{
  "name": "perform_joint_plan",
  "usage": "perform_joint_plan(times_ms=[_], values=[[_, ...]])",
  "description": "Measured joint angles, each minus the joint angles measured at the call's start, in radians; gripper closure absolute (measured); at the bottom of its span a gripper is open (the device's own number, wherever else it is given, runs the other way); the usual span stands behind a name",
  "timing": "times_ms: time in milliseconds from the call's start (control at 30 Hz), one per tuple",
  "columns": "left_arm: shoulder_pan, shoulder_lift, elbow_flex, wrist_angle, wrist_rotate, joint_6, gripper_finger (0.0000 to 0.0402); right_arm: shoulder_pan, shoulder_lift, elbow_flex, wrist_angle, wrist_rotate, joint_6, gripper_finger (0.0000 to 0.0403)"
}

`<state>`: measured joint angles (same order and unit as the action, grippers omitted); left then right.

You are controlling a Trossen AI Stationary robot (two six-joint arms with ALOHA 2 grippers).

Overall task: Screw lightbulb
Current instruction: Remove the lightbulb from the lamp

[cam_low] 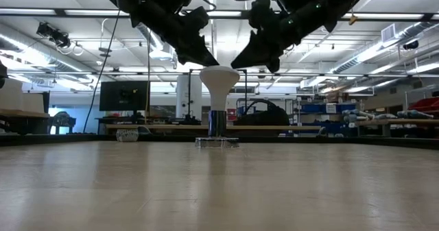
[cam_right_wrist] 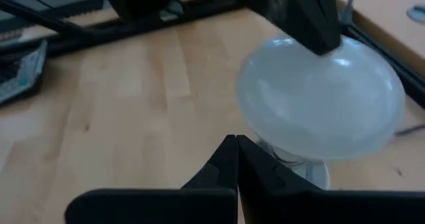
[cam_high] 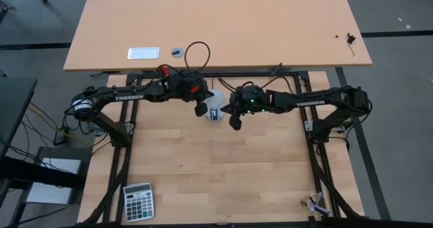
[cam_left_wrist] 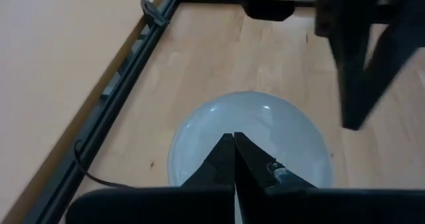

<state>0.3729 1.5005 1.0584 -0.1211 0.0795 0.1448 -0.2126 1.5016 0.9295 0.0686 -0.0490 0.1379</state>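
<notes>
Lightbulb [cam_low: 219, 87]: upright on the table [cam_high: 223, 174] near its far edge, dome up, long axis vertical, base in socket [cam_low: 217, 141]. Left end effector [cam_low: 204, 57] and right end effector [cam_low: 243, 59]: both clenched, empty, just above the dome's flanks, about equally near.

We note a calculator [cam_high: 138, 201] at the near left corner of the wooden work table [cam_high: 216, 167]. On the tan table [cam_high: 223, 18] beyond lie a white rectangular label [cam_high: 143, 53], a small round disc [cam_high: 177, 51] and a looped black cord [cam_high: 197, 52]. A small dark object [cam_high: 350, 38] sits near its right edge.
</notes>
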Motion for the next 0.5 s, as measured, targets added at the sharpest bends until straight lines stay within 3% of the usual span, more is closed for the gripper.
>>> perform_joint_plan(times_ms=[500], values=[[0.0, 0.0, 0.0, -0.028, -0.013, -0.001, 0.0402, -0.078, 0.015, 0.0, -0.011, 0.03, 0.034, 0.0394]])
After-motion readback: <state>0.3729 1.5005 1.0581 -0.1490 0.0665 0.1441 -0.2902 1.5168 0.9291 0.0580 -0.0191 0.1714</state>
